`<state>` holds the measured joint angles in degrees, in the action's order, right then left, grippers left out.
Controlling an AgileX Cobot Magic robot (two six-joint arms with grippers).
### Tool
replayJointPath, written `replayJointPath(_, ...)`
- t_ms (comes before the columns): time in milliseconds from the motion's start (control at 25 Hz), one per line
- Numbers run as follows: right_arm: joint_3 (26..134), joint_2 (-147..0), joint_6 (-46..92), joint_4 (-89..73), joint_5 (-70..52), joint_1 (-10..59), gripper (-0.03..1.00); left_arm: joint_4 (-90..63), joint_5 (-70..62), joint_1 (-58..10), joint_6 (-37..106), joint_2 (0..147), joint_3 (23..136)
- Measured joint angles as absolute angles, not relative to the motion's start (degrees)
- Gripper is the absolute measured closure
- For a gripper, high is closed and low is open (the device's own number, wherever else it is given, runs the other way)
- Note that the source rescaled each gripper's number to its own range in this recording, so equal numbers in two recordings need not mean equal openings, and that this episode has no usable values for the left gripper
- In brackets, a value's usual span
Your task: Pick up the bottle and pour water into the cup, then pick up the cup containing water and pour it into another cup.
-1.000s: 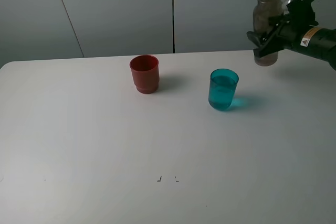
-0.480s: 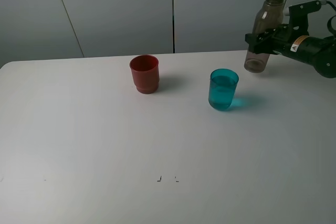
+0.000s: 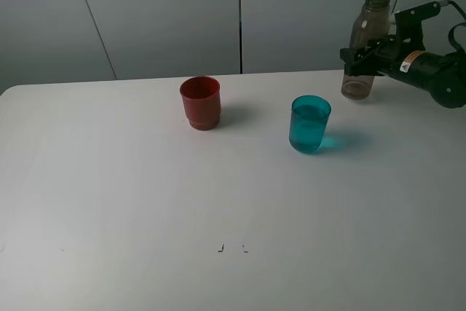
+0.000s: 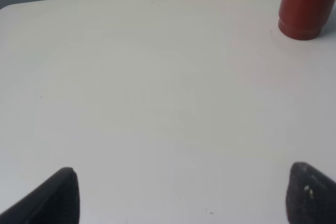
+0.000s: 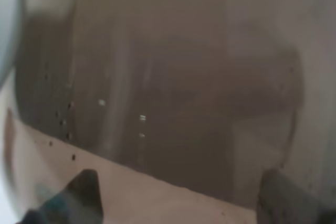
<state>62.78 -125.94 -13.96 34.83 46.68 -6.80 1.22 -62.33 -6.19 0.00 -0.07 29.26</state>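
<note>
The smoky grey-brown bottle (image 3: 362,41) stands nearly upright at the table's far right, its base at or just above the surface. My right gripper (image 3: 362,60) is shut around its middle. In the right wrist view the bottle (image 5: 168,77) fills the picture between the two fingertips of my right gripper (image 5: 178,198). The teal cup (image 3: 310,123) holds water and stands in front of and left of the bottle. The red cup (image 3: 200,102) is further left, empty as far as I can see. My left gripper (image 4: 181,198) is open over bare table, with the red cup (image 4: 307,4) far ahead.
The white table (image 3: 145,202) stretches wide to the front and left. A grey panelled wall (image 3: 167,12) rises just behind its far edge. Two tiny dark marks (image 3: 231,248) sit near the table's front middle.
The right gripper has lowered the bottle a little and turned it from a lean to nearly upright. Both cups stayed put.
</note>
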Motion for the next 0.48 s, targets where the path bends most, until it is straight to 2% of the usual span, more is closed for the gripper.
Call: replayJointPath(480, 62.99, -127.85, -15.56, 33.68, 46.77, -6.80, 0.97, 1.22, -62.33, -6.19, 0.00, -0.07, 29.26)
